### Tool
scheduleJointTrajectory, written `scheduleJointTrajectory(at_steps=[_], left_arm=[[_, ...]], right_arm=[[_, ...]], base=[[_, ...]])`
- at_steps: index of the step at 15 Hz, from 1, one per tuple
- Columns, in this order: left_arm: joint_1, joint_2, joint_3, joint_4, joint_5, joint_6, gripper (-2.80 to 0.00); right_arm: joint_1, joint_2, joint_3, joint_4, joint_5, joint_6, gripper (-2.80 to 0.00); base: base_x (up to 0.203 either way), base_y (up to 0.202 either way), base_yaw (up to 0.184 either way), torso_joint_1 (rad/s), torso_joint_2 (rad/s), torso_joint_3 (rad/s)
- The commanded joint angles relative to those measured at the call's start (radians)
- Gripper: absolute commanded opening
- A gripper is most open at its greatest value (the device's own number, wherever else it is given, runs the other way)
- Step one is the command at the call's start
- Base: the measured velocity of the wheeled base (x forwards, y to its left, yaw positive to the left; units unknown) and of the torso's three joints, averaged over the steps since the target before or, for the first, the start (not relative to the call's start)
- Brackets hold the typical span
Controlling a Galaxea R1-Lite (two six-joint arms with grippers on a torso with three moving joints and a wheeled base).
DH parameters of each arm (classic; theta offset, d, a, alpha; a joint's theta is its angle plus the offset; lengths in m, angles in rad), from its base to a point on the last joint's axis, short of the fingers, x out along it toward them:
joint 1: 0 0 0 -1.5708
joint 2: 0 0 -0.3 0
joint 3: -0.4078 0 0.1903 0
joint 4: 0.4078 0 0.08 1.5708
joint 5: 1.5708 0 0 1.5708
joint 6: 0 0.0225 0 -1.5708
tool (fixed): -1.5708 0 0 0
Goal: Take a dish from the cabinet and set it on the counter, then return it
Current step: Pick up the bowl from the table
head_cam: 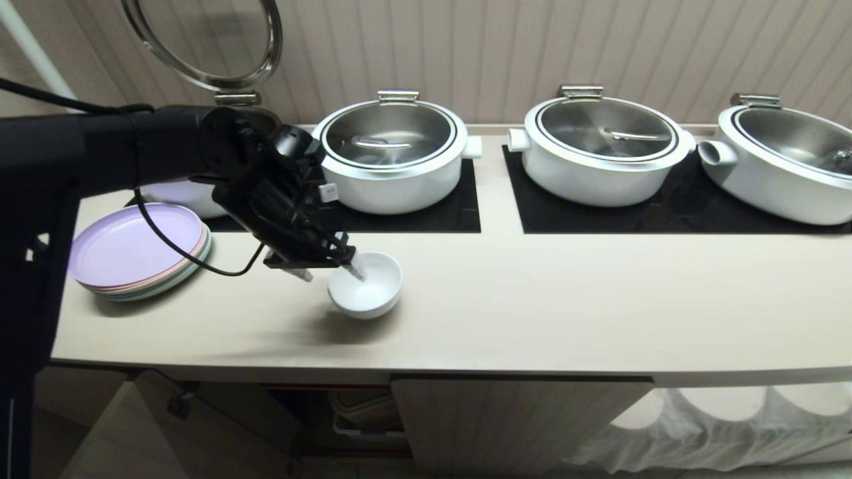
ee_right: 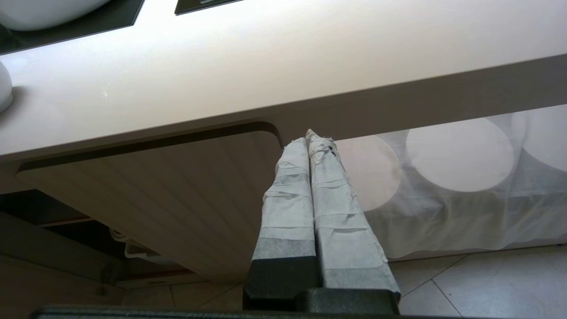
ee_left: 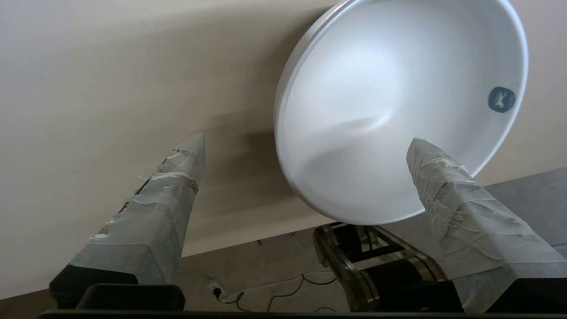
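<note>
The dish (head_cam: 373, 293), a small white bowl, sits on the cream counter (head_cam: 566, 299) near its front left. My left gripper (head_cam: 333, 274) is open and straddles the bowl's left rim. One taped finger hangs over the bowl's inside, the other stands outside it. In the left wrist view the dish's left rim lies between the spread fingers of the left gripper (ee_left: 305, 142), which do not touch it. My right gripper (ee_right: 310, 135) is shut and empty, parked low in front of the cabinet door (ee_right: 177, 195). The cabinet (head_cam: 519, 426) stands under the counter, its left side open and dark.
A stack of pastel plates (head_cam: 136, 253) lies at the counter's left end. Three lidded white pots (head_cam: 393, 159) stand on black mats (head_cam: 665, 216) along the back; a fourth behind my arm has its lid raised. A white cloth (head_cam: 732, 432) hangs below on the right.
</note>
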Motion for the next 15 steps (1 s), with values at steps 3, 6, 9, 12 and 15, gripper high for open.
scheduleJointTrajectory(at_steps=[3, 6, 9, 12, 15], left_arm=[[-0.006, 0.037, 0.001, 0.006, 0.022, -0.001, 0.00], [-0.009, 0.055, 0.001, 0.006, 0.022, 0.003, 0.00], [-0.011, 0.075, 0.001, 0.006, 0.022, 0.010, 0.00], [-0.012, 0.095, 0.000, 0.004, 0.025, 0.011, 0.00], [-0.012, 0.111, 0.000, 0.004, 0.025, 0.011, 0.00]], right_arm=[[0.000, 0.000, 0.000, 0.000, 0.000, 0.001, -2.80], [0.000, 0.000, 0.000, 0.000, 0.000, 0.001, -2.80], [0.000, 0.000, 0.000, 0.000, 0.000, 0.001, -2.80], [0.000, 0.000, 0.000, 0.000, 0.000, 0.001, -2.80], [0.000, 0.000, -0.001, 0.000, 0.000, 0.001, -2.80]], base=[[0.000, 0.000, 0.000, 0.000, 0.00, 0.000], [0.000, 0.000, 0.000, 0.000, 0.00, 0.000], [0.000, 0.000, 0.000, 0.000, 0.00, 0.000], [0.000, 0.000, 0.000, 0.000, 0.00, 0.000], [0.000, 0.000, 0.000, 0.000, 0.00, 0.000]])
